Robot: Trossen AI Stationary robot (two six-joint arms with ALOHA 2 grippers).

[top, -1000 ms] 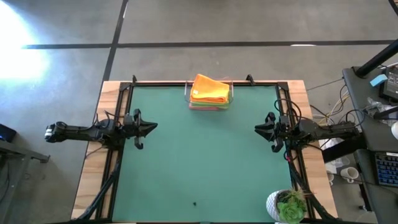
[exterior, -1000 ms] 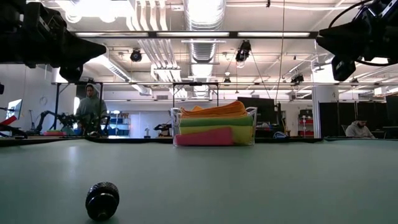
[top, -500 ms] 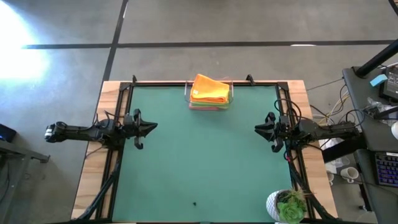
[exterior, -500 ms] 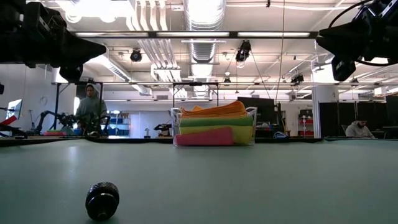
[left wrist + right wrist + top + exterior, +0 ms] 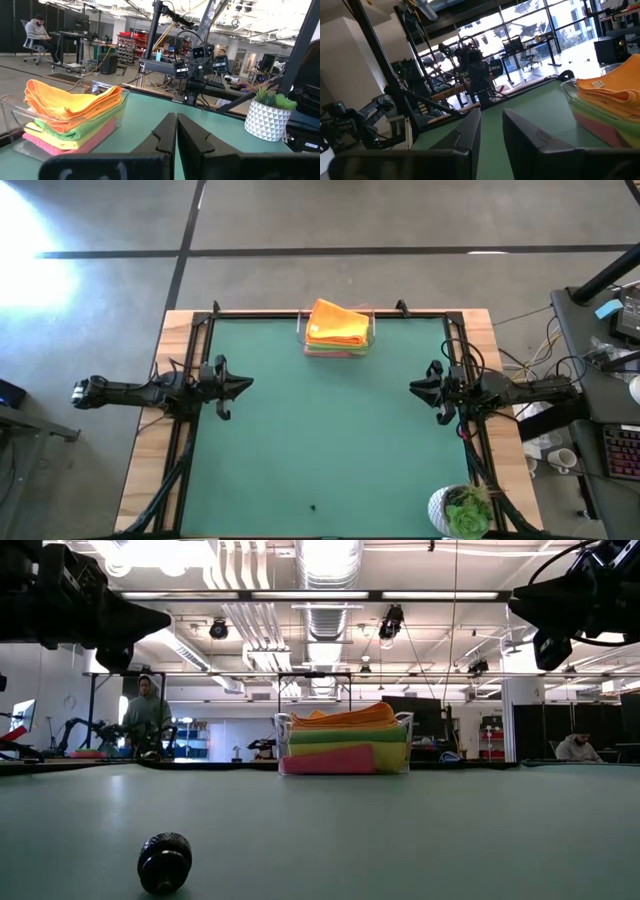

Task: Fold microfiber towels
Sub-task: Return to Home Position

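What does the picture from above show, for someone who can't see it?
Folded microfiber towels, orange on top, sit in a clear tray at the far edge of the green table. The left tool and right tool hang empty at its sides; a potted plant stands at one corner.

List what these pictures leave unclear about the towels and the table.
- Towels under the orange towel: mostly covered by it in the high view.
- Small dark object: unidentifiable in low view, a speck in high view.
- Left gripper, right gripper, parked at the sides: cut off by low view's top edge.
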